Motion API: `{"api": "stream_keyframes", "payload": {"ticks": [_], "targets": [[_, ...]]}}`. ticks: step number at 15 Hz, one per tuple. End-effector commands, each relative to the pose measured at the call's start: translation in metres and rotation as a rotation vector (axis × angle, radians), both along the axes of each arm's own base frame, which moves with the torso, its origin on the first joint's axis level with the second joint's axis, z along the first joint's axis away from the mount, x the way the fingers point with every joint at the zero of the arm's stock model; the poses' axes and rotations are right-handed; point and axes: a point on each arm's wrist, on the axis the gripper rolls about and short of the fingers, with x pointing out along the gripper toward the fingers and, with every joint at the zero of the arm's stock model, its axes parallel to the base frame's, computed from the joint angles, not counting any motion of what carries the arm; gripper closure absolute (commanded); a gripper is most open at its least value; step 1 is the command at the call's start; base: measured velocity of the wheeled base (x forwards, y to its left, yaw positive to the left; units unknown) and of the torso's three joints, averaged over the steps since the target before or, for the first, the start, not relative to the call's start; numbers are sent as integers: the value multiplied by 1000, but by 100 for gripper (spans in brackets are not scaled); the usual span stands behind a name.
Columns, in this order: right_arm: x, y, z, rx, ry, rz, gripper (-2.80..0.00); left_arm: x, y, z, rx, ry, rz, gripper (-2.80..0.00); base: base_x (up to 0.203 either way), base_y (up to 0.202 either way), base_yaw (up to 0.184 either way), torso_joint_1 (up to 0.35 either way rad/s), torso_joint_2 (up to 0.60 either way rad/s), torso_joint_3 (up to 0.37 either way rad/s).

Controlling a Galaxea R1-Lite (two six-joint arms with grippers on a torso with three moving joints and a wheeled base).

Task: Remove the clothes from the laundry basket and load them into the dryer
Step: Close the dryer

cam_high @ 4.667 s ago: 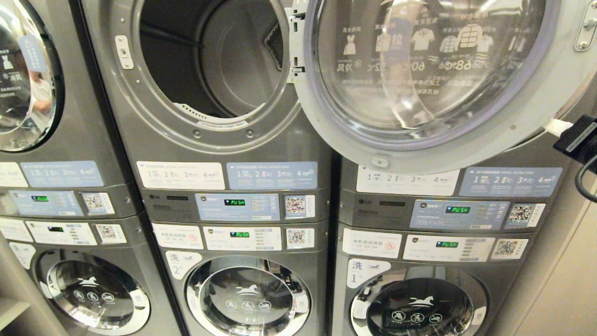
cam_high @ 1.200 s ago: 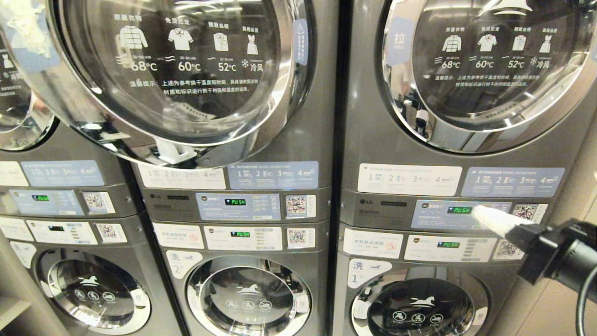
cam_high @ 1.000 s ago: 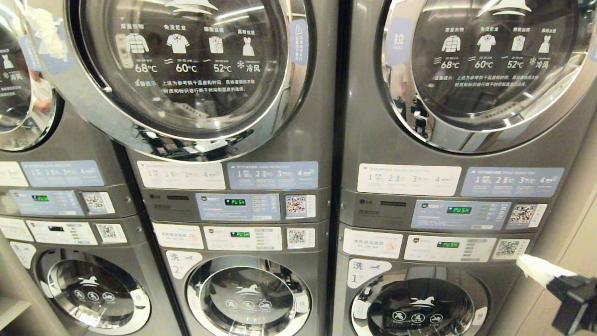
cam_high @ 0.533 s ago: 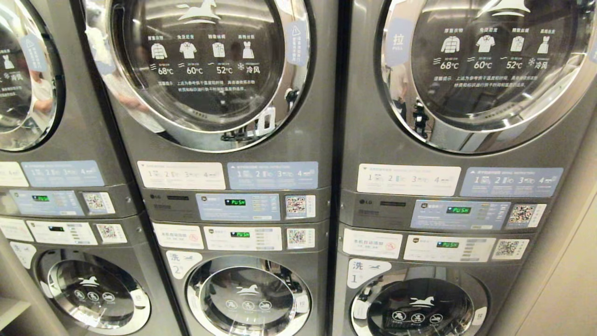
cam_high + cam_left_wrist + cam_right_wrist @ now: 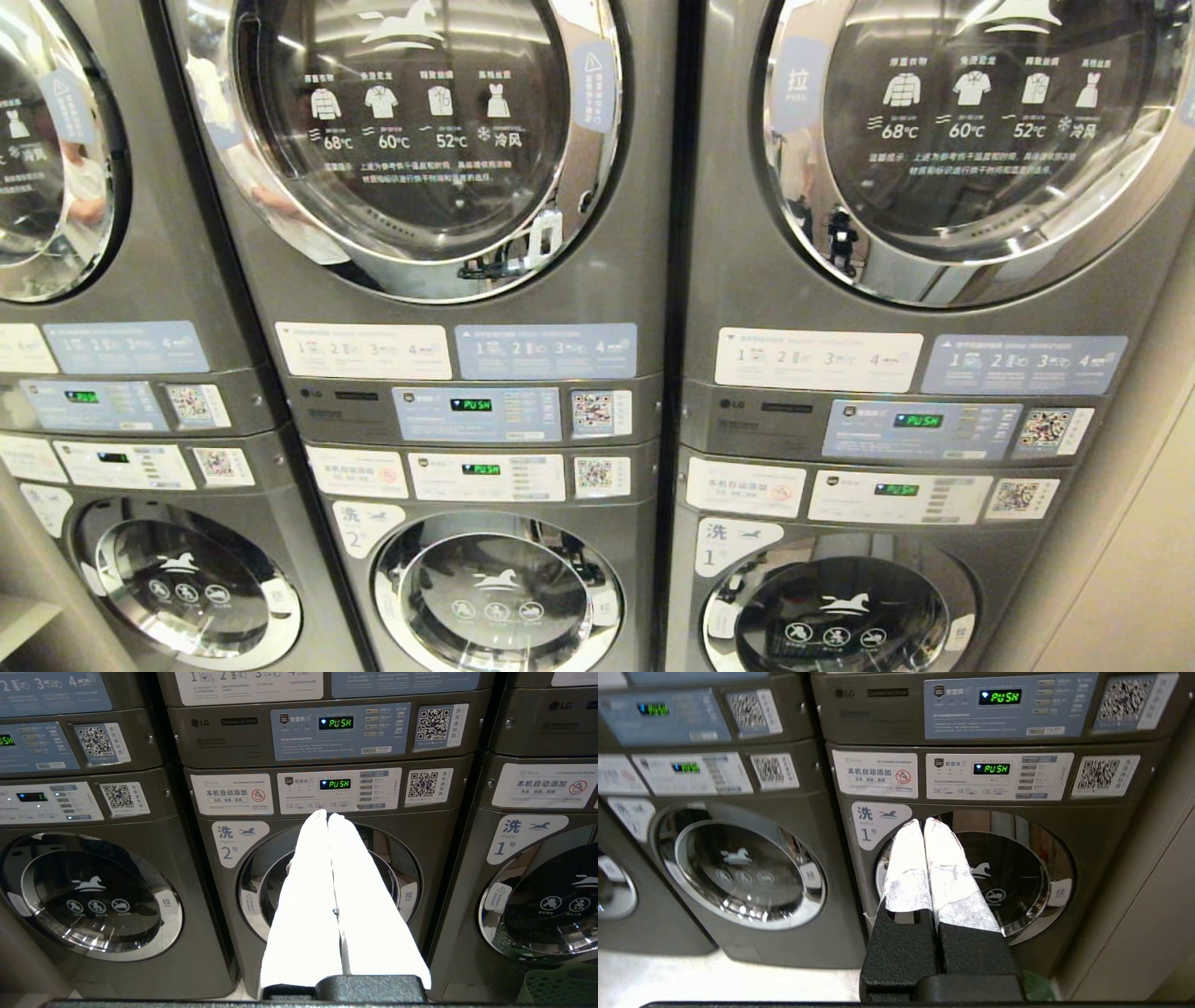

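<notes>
The dryer is the upper middle machine, and its round glass door lies closed against its front. Neither arm shows in the head view. My left gripper is shut and empty, held low in front of the washer marked 2. My right gripper is also shut and empty, in front of the washer marked 1. A corner of the green laundry basket sits on the floor before washer 1. No clothes are in view.
Three stacks of grey machines fill the wall, dryers above and washers below, all doors closed. Control panels show green lit displays. A beige wall bounds the right side. Pale floor lies in front of the washers.
The dryer door, wide open earlier, has swung round to closed. My right arm has dropped down out of the head view. The camera has not moved.
</notes>
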Motion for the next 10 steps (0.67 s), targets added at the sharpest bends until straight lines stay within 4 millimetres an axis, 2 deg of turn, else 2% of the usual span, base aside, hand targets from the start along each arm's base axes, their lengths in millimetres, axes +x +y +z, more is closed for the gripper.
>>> {"api": "stream_keyframes", "payload": {"ticks": [1,4,8,10], "targets": [[-1,0,-1,34,-12,-11,0,0,0,0,0,-2,0,0,0,0,0,0,0,0],[-2,1,0,7,-16,38,0,0,0,0,-2,-2,3,0,0,0,0,0,0,0],[-1,3,2,-215,-36,155,0,0,0,0,3,-1,2,0,0,0,0,0,0,0],[2,3,3,-215,-7,167,0,0,0,0,0,-1,2,0,0,0,0,0,0,0]]}}
